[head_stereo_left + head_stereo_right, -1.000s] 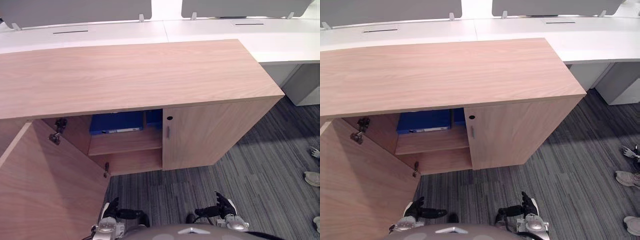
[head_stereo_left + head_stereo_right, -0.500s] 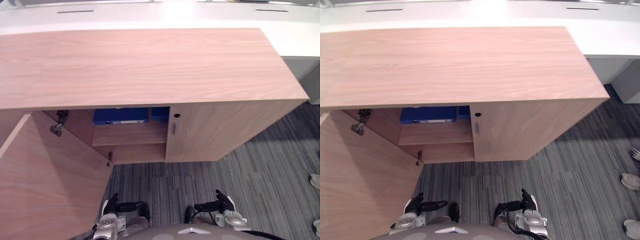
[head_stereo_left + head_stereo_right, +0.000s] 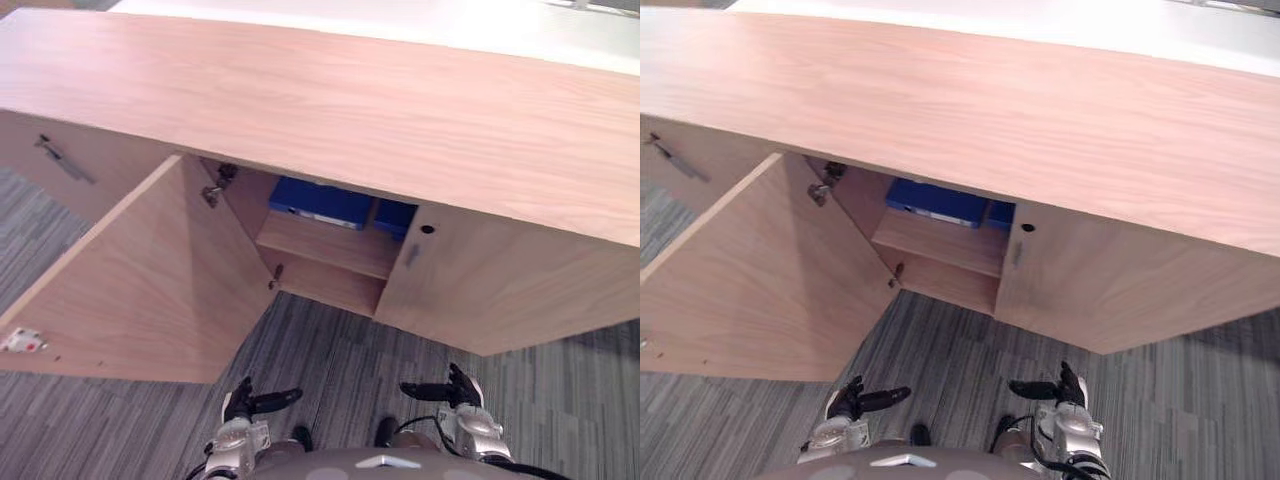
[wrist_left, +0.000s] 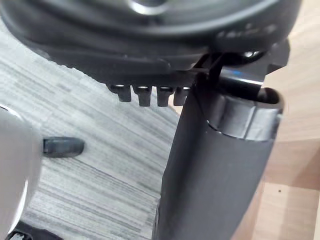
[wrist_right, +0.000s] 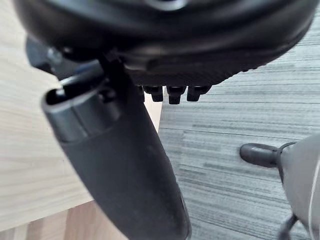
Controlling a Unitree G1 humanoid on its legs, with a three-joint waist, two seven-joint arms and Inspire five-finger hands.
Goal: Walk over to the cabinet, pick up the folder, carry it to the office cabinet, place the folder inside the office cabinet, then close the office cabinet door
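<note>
Under the long wooden top, the office cabinet stood with its left door swung wide and its right door shut. Folder: blue, flat, with a pale strip on its near edge, lying on the upper shelf inside. Left hand and right hand hung low over grey carpet, fingers relaxed, holding nothing.
</note>
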